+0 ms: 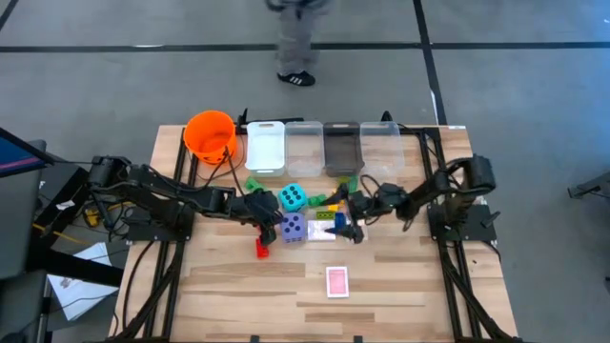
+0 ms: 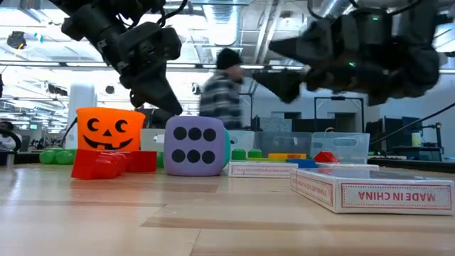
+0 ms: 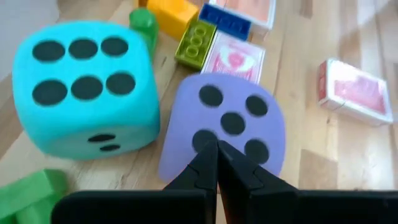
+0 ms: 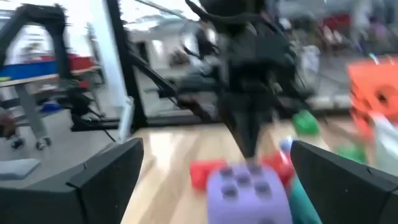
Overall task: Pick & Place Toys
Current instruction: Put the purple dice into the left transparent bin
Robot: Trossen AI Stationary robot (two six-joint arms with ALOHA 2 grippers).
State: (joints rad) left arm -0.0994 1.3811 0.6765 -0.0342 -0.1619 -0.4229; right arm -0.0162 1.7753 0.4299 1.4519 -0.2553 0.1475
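from my seat the table reads left to right like this: the orange bucket (image 1: 211, 135) at the back left corner, then my left gripper (image 1: 263, 221) with its fingers pressed fully together and holding nothing, hanging just above the purple die (image 1: 293, 228) with the red brick (image 1: 262, 250) just beside it. the teal die (image 1: 293, 197) stands behind the purple one, close but apart. both dice are rounded cubes with dark dots; i'd judge them soft foam, light and springy, so i'd take one across two flat opposite faces and squeeze gently, since the rounded corners would likely slip. right of them lies the clutter of small bricks, a yellow brick (image 3: 171, 13) and an olive-green brick (image 3: 196, 43) among them, hard, light and slick-looking, best pinched across their short sides. a card pack (image 3: 233, 57) with a pink back lies flat there, stiff and thin, awkward to lift off the wood. my right gripper (image 1: 355, 224) hovers over that clutter, fingers spread wide and empty. another pink card pack (image 1: 336, 281) lies alone near the front edge.
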